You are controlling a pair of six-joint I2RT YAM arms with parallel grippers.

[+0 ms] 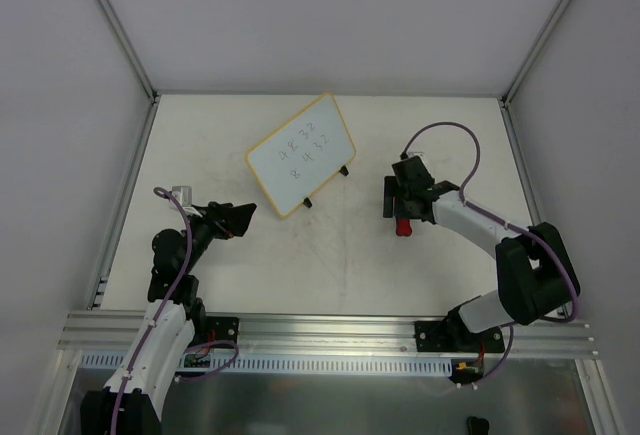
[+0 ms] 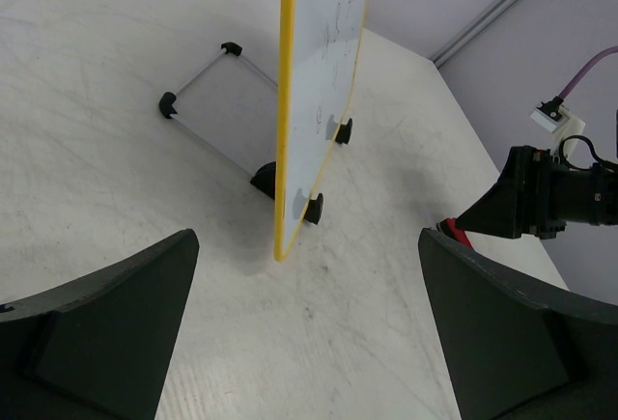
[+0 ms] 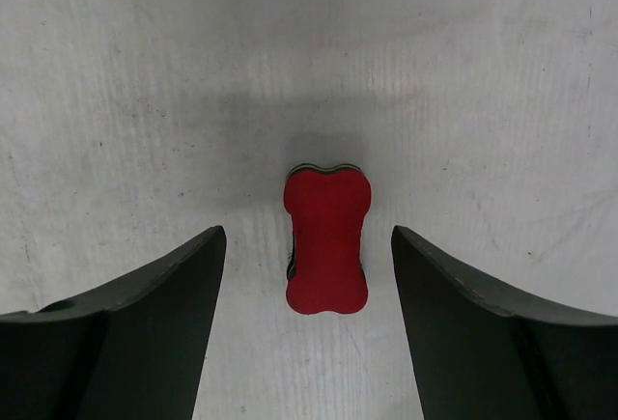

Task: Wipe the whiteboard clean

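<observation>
The whiteboard (image 1: pixel 302 153), white with a yellow frame and dark handwritten digits, stands tilted on its stand in the middle of the table's far half. The left wrist view shows the whiteboard (image 2: pixel 323 63) nearly edge-on. My left gripper (image 1: pixel 243 219) is open just off its lower left corner, and nothing lies between its jaws (image 2: pixel 309 275). A red bone-shaped eraser (image 1: pixel 404 226) lies flat on the table to the right. My right gripper (image 1: pixel 400 211) hangs over it. In the right wrist view the eraser (image 3: pixel 326 241) sits between the open fingers (image 3: pixel 307 234), with a gap on each side.
A wire stand with black feet (image 2: pixel 203 77) props the board from behind. The right arm's wrist (image 2: pixel 560 198) shows at the right of the left wrist view. Grey enclosure walls ring the table, and an aluminium rail (image 1: pixel 320 330) runs along the near edge.
</observation>
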